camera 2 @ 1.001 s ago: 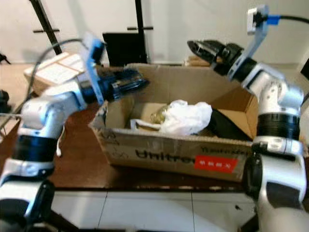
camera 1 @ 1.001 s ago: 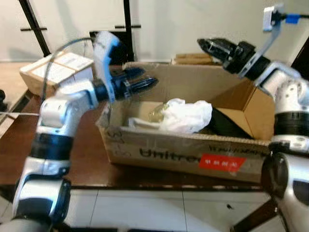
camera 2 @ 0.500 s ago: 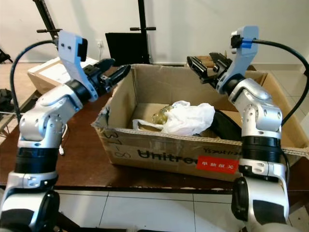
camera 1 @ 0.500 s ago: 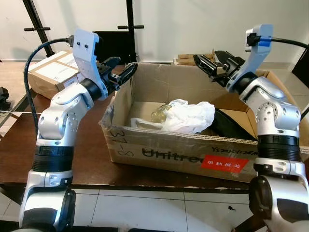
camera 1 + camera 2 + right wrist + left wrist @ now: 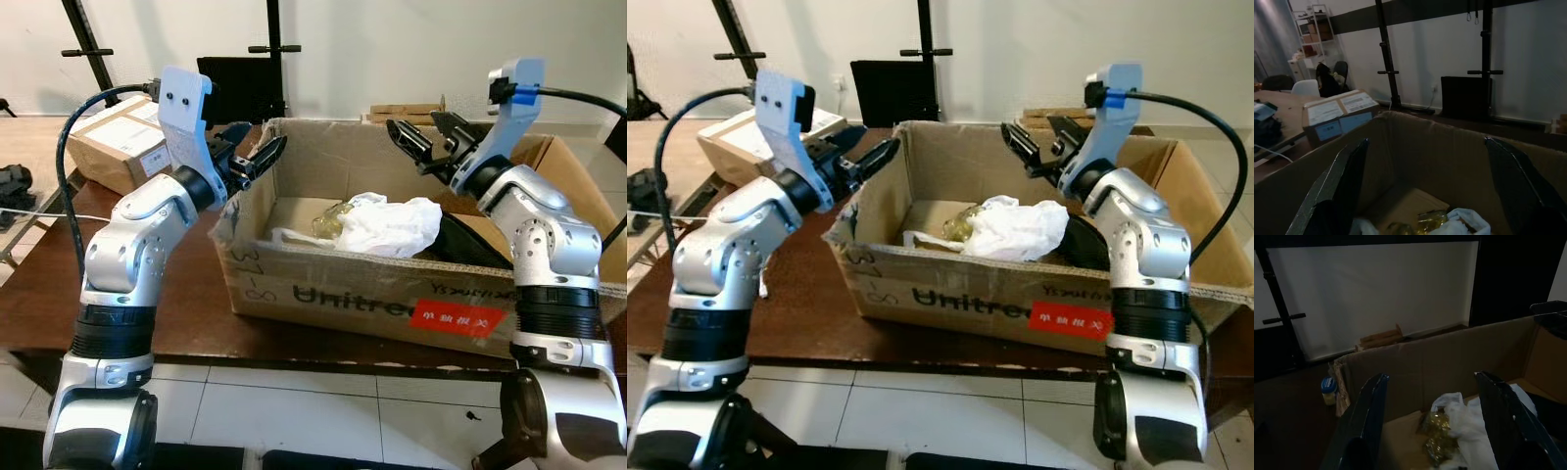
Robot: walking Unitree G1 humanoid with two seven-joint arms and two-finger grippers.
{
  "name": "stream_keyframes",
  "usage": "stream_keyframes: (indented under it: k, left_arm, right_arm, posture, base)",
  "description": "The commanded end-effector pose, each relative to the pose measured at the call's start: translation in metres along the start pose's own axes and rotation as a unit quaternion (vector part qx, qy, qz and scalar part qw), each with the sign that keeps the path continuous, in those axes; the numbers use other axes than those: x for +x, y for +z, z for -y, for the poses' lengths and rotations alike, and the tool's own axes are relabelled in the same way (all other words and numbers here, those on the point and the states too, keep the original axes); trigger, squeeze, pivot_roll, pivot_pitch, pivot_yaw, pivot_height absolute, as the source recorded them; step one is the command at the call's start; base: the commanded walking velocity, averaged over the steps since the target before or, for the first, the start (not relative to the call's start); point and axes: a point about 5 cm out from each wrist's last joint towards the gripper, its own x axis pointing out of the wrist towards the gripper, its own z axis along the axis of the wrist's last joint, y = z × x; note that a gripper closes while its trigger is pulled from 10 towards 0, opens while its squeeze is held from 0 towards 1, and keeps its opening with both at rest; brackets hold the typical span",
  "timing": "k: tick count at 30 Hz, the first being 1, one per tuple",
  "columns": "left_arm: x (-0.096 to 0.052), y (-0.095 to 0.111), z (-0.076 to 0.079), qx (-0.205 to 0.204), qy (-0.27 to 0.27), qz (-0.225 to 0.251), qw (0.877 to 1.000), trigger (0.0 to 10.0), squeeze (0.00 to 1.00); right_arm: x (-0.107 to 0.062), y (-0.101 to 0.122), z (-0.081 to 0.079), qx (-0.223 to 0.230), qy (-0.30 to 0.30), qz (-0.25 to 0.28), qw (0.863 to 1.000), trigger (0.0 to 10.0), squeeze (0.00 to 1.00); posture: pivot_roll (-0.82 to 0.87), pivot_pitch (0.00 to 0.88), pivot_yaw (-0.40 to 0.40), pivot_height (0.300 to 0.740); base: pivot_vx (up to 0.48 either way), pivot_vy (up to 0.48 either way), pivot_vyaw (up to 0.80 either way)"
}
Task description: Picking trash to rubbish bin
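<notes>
Trash, a crumpled white bag (image 5: 389, 223) and a gold wrapper (image 5: 328, 221), lies inside the cardboard box (image 5: 323, 289). At the box's ten o'clock the left gripper (image 5: 257, 157) hovers, fingers spread; at twelve o'clock the right gripper (image 5: 416, 143) likewise, empty.

The head's two eyes look down at the cardboard box (image 5: 392, 294); both wrist cameras peer closely inside it.
</notes>
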Motion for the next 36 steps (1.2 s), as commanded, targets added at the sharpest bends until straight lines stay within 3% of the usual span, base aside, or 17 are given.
stream_keyframes:
  k: [1, 26, 31, 33, 34, 36]
  left_arm:
    - [-0.001, -0.003, 0.004, 0.0, -0.006, -0.008, 1.0, 10.0, 0.0]
    - [-0.003, -0.001, 0.007, -0.004, -0.014, -0.007, 1.0, 10.0, 0.0]
    - [-0.003, -0.011, 0.007, -0.002, -0.008, -0.032, 0.999, 10.0, 0.0]
    - [-0.004, -0.02, 0.009, -0.006, -0.007, -0.048, 0.999, 10.0, 0.0]
    - [-0.006, -0.035, 0.009, -0.003, 0.002, -0.08, 0.997, 10.0, 0.0]
    - [-0.016, -0.074, 0.01, 0.009, 0.023, -0.159, 0.987, 10.0, 0.0]
  right_arm:
    - [-0.001, -0.002, -0.002, -0.001, 0.0, -0.007, 1.0, 10.0, 0.0]
    - [-0.004, 0.001, -0.004, -0.006, 0.001, -0.007, 1.0, 10.0, 0.0]
    - [-0.005, 0.006, -0.009, 0.007, 0.024, 0.013, 1.0, 10.0, 0.0]
    - [-0.007, 0.004, -0.016, 0.011, 0.055, 0.01, 0.998, 10.0, 0.0]
    - [-0.012, -0.005, -0.029, 0.009, 0.106, -0.012, 0.994, 10.0, 0.0]
    - [-0.028, -0.038, -0.06, 0.006, 0.211, -0.088, 0.973, 10.0, 0.0]
  posture:
    - [-0.04, 0.099, 0.039, 0.74]
    - [-0.04, 0.101, 0.041, 0.74]
    - [-0.04, 0.101, 0.041, 0.74]
    - [-0.04, 0.101, 0.041, 0.74]
    - [-0.04, 0.104, 0.041, 0.74]
    - [-0.05, 0.108, 0.038, 0.74]
  base:
    - [-0.386, 0.0, 0.0]
    - [-0.37, 0.0, 0.0]
    - [-0.096, 0.0, 0.0]
    - [0.0, 0.0, 0.0]
    - [0.0, 0.0, 0.0]
    - [0.0, 0.0, 0.0]
